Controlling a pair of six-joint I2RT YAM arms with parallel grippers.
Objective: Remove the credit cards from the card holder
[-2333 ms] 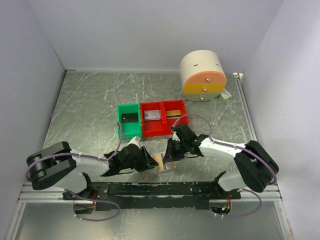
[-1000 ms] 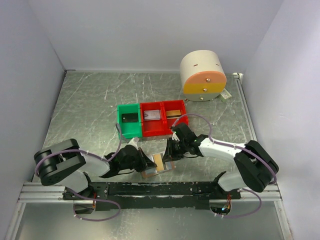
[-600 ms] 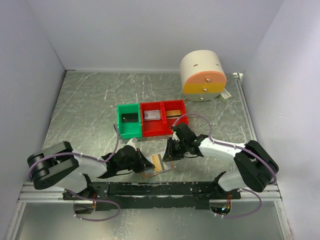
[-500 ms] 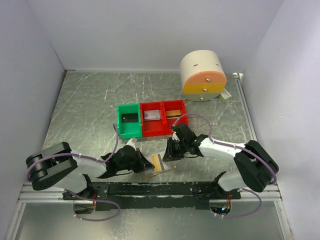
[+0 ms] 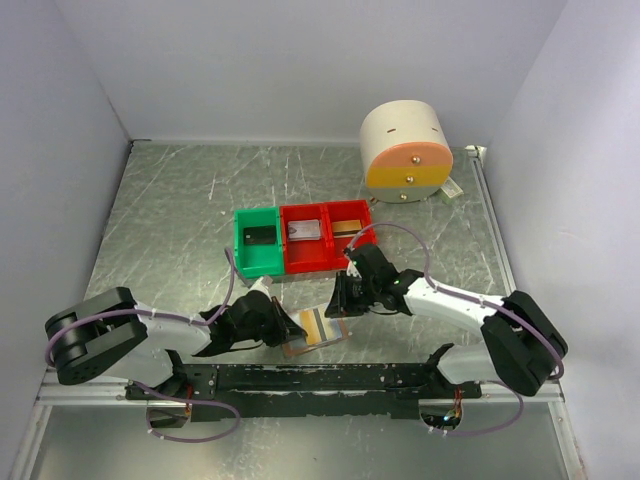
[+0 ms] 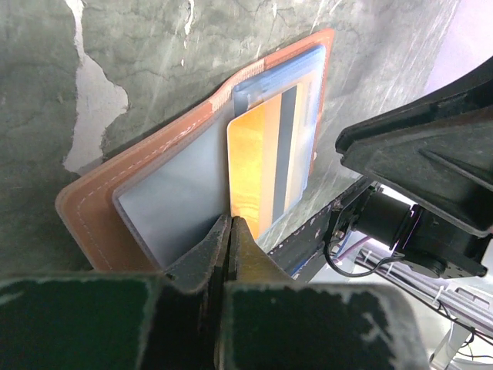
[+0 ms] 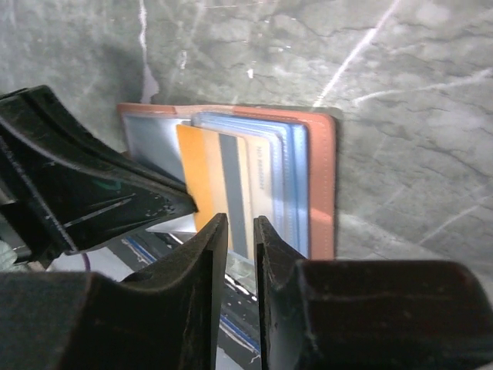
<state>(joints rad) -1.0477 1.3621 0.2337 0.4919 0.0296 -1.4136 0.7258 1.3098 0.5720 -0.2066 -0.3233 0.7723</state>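
Roughly, the job looks most of the way through. Between the two arms an orange card (image 6: 250,162) with a grey stripe sits in the holder (image 6: 92,212), slid partway out of its pocket but not free. Farther out, three cards lie in the bins: a dark card (image 5: 258,236) in the green bin (image 5: 243,262), and a silver card (image 5: 303,229) and a gold card (image 5: 347,226) in the two halves of the red bin (image 5: 310,262). Whether the bluish sleeves under the orange card hide another one I cannot tell, so at least this one is left to draw clear. The left fingers (image 6: 202,258) are pressed together with no gap. Their tips meet on the holder's pale lining, right at a corner of the orange card. They touch the holder, and my guess is they are pinning it, though I cannot tell whether a thin flap is nipped between them. The right fingers (image 7: 196,262) stand a narrow slot apart over the card's protruding end, and the grey stripe shows through the slot. Nothing looks clamped, and I cannot tell whether the pads touch the card. The holder lies open and flat on the desk (image 5: 180,220), near its near edge, with the left arm to its left, the right arm to its right, and the bins just beyond it.
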